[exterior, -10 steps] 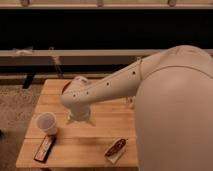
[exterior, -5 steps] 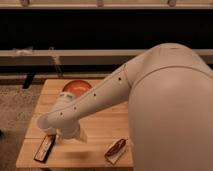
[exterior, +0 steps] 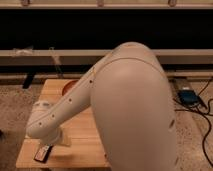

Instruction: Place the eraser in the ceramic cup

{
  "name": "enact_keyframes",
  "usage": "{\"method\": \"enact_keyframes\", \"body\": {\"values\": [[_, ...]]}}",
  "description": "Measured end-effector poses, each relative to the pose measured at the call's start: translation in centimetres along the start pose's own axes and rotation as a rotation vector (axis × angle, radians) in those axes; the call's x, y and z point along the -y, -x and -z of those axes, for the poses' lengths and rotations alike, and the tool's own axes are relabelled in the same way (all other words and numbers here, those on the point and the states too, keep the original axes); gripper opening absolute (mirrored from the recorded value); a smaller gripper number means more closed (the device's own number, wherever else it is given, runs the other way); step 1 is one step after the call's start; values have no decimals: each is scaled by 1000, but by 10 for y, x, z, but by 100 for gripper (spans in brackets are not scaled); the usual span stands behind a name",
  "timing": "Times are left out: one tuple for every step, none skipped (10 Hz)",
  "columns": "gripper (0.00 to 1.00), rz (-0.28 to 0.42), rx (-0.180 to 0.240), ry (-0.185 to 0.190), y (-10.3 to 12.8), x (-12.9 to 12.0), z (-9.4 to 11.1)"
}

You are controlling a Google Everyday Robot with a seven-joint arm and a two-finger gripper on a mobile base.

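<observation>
The robot's white arm (exterior: 127,115) is the nearest thing and fills the middle and right of the camera view. Its bulky rounded upper section hides the right part of the wooden table (exterior: 82,145). From there a slimmer link with a row of small dark dots runs down and to the left, ending in a rounded wrist over the table's front-left area.

The eraser (exterior: 42,153) lies flat near the table's front-left corner, close to the front edge. It shows as a dark oblong with a pale patch on it. The gripper (exterior: 54,141) hangs beneath the wrist, over the tabletop, just behind the eraser and slightly to its right. Whether the two are in contact cannot be made out. The gripper is wide open, but it cannot be told whether it has hold of anything. The eraser appears to rest on the wood.

Farther back on the table, an orange bowl (exterior: 70,86) peeks out from behind the arm, with only its left rim showing.

Beyond the table the floor is speckled carpet (exterior: 15,110). To the right, a small blue-topped device (exterior: 188,95) sits on the floor with dark cables (exterior: 205,120) trailing from it. A long pale ledge (exterior: 50,55) runs across the back, in front of a dark wall (exterior: 105,27).
</observation>
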Motion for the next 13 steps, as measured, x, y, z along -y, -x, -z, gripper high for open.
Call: {"method": "enact_keyframes", "body": {"values": [[80, -2, -8, 18, -4, 3, -5], [80, 1, -15, 34, -5, 11, -13], [80, 0, -22, 54, -9, 16, -22], [80, -4, -26, 68, -13, 21, -29], [80, -6, -27, 75, -18, 26, -35], [80, -7, -22, 77, -21, 33, -41], [80, -7, -18, 77, -26, 39, -47], [80, -8, -17, 76, -29, 42, -49], [80, -5, -17, 78, -31, 46, -55], [80, -2, -16, 81, -32, 49, -60], [80, 0, -14, 84, -32, 50, -63], [80, 0, -17, 87, -34, 49, -66], [80, 0, -21, 91, -36, 49, -69]]}}
